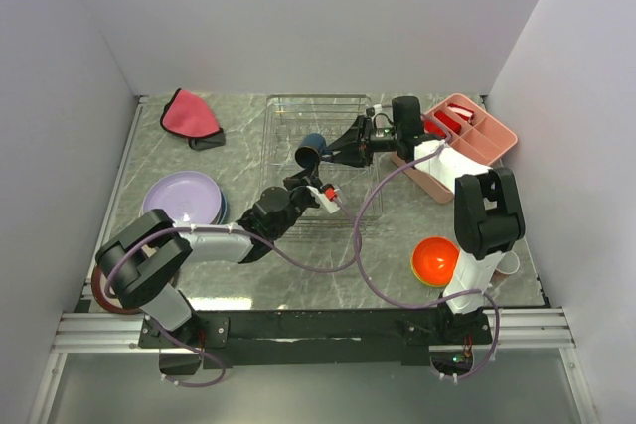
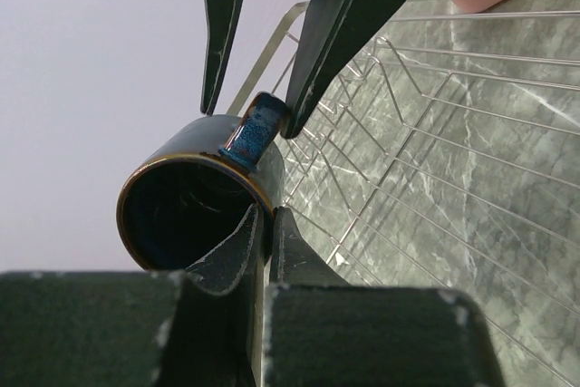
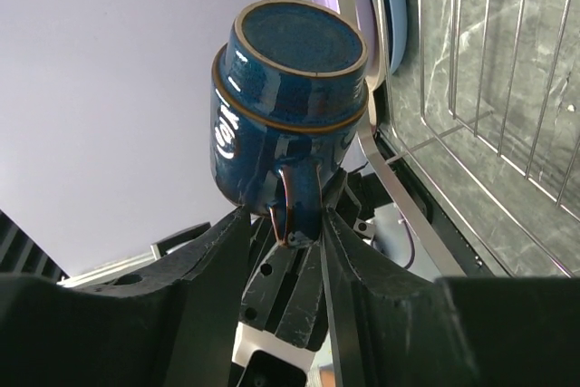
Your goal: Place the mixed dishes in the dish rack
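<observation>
Top external first: finds mug (image 1: 311, 149) aloft over rack (image 1: 298, 111), near its middle, not yet set down.

Left wrist: shows left gripper (image 2: 263, 224) clenched on the mug's rim, one finger inside and one outside. Probably serves to keep the mug steady on its side with handle (image 2: 254, 133) turned to the right for the other arm.

Right wrist: shows right gripper (image 3: 285, 217) parted and straddling the handle. Touches it with one finger, stays just clear with the other, so no grasp yet. Looks like a hand-over, so as to carry the mug by the handle and stand it among the wires.

Counting on the table:
- one mug, one rack
- two bowls nested at right, orange bowl (image 1: 435, 257) in green bowl (image 1: 417, 273)
- two plates stacked at left, lavender plate (image 1: 179, 196) on blue plate (image 1: 221, 210), with perhaps a third rim under the left arm
- one cup (image 1: 509, 263), half hidden
- one tray (image 1: 467, 136), one cloth (image 1: 189, 114)
</observation>
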Action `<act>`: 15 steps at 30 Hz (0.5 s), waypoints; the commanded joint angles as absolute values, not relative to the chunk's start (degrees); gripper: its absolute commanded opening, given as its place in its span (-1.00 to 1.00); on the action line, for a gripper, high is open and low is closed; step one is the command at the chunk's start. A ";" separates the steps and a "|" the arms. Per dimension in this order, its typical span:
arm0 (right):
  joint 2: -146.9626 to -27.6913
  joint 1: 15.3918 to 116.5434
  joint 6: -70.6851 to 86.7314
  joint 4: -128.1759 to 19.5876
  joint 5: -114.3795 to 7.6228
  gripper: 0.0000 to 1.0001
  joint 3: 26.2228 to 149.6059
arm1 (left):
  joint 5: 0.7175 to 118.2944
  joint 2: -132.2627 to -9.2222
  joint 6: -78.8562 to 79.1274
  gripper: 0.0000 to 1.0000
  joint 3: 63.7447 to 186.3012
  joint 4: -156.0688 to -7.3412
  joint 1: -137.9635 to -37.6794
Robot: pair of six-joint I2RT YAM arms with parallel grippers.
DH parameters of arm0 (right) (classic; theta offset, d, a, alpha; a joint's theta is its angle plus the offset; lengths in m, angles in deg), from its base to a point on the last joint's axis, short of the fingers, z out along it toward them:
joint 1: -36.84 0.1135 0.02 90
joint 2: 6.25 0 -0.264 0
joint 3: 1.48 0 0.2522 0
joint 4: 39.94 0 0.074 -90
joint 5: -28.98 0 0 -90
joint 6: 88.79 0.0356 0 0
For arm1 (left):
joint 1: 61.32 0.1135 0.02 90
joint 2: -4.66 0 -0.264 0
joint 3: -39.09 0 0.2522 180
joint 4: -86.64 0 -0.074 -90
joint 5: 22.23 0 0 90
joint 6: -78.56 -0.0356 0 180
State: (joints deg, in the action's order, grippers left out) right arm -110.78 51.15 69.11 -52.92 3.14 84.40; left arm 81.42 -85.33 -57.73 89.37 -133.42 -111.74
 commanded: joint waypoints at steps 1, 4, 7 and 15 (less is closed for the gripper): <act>-111.71 51.96 69.59 -51.06 5.25 -0.12 87.51 | 80.69 -85.69 -57.76 -0.98 92.49 -139.45 -112.65; -112.33 51.96 69.85 -50.80 5.16 -0.17 87.78 | 81.04 -85.86 -57.41 -0.98 92.84 -139.11 -112.91; -112.51 51.96 69.41 -51.06 5.08 -0.34 88.22 | 81.30 -85.95 -57.32 -0.98 93.19 -138.14 -113.00; -113.21 50.64 68.18 -47.47 5.34 -1.00 90.23 | 86.91 -86.30 -56.01 -0.70 95.21 -135.07 -112.83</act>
